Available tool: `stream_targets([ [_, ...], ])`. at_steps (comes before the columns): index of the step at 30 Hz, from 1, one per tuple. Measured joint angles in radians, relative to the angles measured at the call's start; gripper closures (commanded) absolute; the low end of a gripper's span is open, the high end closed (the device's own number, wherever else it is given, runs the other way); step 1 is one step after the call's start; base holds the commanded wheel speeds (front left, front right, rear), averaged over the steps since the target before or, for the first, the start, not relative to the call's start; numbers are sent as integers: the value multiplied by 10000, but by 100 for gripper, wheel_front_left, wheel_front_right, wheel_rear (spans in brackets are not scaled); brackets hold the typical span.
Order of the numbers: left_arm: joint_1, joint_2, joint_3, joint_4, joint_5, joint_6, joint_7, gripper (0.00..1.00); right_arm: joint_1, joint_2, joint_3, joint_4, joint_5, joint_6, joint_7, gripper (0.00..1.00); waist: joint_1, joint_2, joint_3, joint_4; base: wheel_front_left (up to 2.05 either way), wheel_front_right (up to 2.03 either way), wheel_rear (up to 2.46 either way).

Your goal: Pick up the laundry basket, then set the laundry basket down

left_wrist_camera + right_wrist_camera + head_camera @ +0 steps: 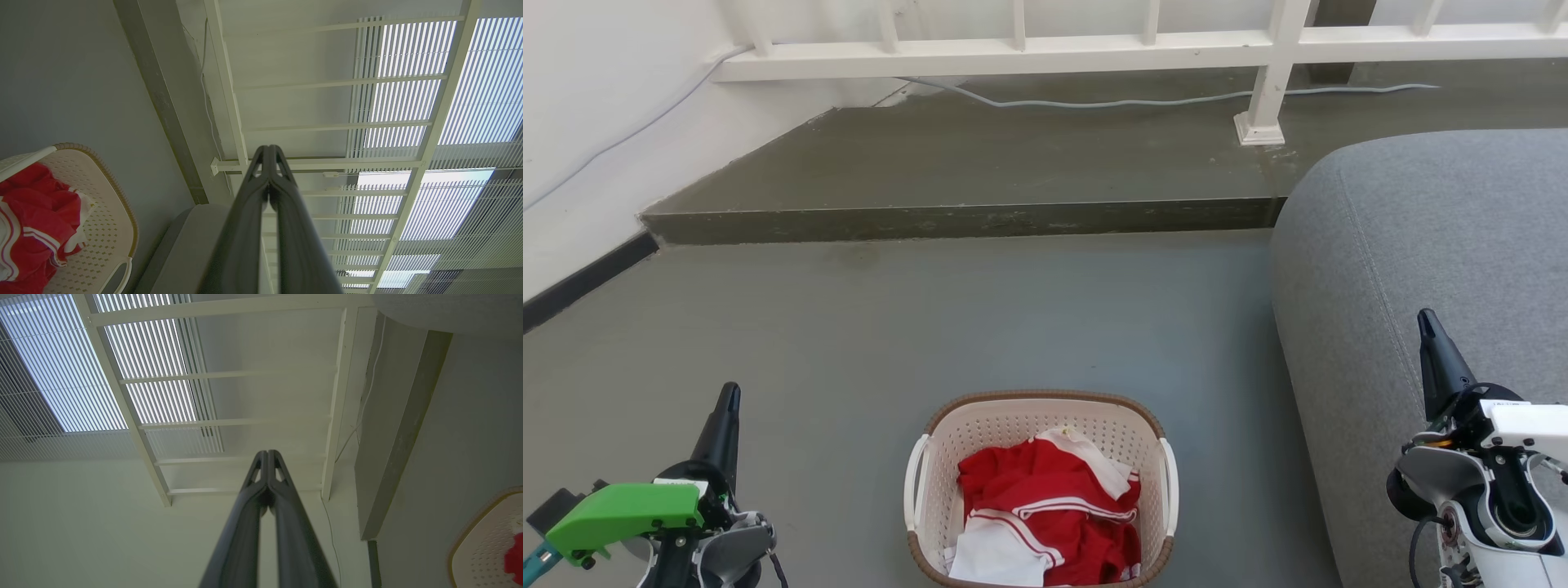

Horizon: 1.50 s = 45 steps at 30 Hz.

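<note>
Head view: the laundry basket (1013, 426) sat on the floor (849, 343), untouched, between the left pincer (725, 408) and the right pincer (1429, 331). Left wrist view: its fingers were pressed together. Right wrist view: likewise pressed together. The pick-up looked unstarted; next, both pincers would need to spread and reach the white handles (916, 482).

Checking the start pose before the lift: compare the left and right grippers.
The left gripper carries a green housing; the right gripper carries a white housing. The left shows against the floor; the right shows against the grey sofa. Shared: both have fingers shut, hold nothing, point up the head view, and flank the laundry basket without touching it.
</note>
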Motion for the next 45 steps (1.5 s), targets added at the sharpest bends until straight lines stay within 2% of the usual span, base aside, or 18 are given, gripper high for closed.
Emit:
stream_targets([
  [45,0,0,2,0,0,0,0,100,0,0,0,0,0,0,0,100,0,0,0,0,0,0,0],
])
